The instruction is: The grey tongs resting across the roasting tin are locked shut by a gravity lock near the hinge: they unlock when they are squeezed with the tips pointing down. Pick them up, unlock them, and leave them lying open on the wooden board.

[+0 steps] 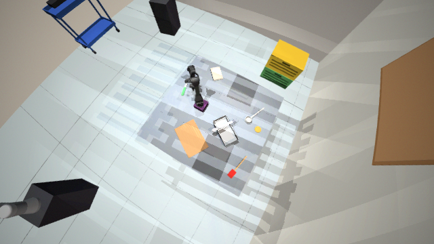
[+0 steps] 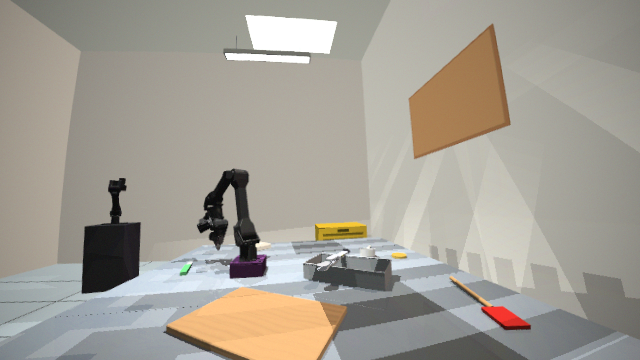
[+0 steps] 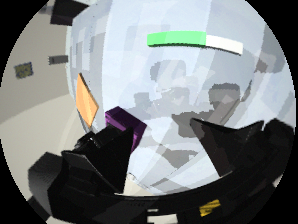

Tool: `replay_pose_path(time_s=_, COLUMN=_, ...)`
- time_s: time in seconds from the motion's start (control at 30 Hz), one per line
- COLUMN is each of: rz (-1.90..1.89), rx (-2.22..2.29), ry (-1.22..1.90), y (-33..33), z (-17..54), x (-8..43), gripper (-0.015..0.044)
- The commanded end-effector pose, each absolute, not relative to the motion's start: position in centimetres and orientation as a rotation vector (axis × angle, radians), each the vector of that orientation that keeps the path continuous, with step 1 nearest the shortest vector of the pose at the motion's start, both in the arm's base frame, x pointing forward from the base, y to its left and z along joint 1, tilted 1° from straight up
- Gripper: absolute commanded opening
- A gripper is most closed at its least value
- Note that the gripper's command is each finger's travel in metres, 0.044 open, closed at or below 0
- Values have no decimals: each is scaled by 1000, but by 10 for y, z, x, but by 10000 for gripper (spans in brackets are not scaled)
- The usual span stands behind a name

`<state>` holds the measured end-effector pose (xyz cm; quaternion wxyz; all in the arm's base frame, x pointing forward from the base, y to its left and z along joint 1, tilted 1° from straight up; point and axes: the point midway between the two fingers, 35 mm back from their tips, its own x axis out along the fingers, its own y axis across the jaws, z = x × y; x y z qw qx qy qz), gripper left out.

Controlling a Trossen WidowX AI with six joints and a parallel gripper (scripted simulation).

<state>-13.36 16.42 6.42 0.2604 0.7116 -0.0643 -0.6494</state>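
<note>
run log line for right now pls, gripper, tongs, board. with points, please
gripper (image 2: 218, 248) (image 3: 162, 125): open, away from tin | tongs (image 1: 224, 127) (image 2: 332, 260): across roasting tin (image 1: 231, 136) (image 2: 372, 278) | wooden board (image 1: 191, 138) (image 2: 255, 320): no tongs on it | unlock: not visible

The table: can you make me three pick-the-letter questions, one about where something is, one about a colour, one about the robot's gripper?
1. Where are the grey tongs?
A) on the wooden board
B) across the roasting tin
C) on the floor

2. What colour is the spatula's flat end?
A) blue
B) green
C) red

3. How is the gripper?
A) open
B) shut on the tongs
C) shut on nothing

1 B: they bridge the tin's sides.
2 C: the spatula shows red.
3 A: its fingers stand wide apart.
</note>
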Motion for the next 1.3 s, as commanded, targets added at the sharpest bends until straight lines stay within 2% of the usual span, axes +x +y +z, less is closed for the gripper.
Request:
replay_pose_path(time_s=0.0, rz=-1762, rx=1928, ry=-178, y=165, z=64, x=-133, gripper=374)
replay_pose_path(time_s=0.13, rz=-1838, rx=1951, ry=-277, y=183, z=66, x=-122, gripper=269)
replay_pose_path(time_s=0.17, rz=-1868, rx=1959, ry=-317, y=190, z=67, x=-117, gripper=260)
replay_pose_path(time_s=0.37, rz=-2091, rx=2045, ry=-642, y=239, z=72, x=-62, gripper=260)
replay_pose_path(time_s=0.9, rz=-2336, rx=2112, ry=-1118, y=267, z=74, x=43, gripper=260)
replay_pose_path(time_s=1.27, rz=-2551, rx=2036, ry=-1820, y=250, z=85, x=178, gripper=260)
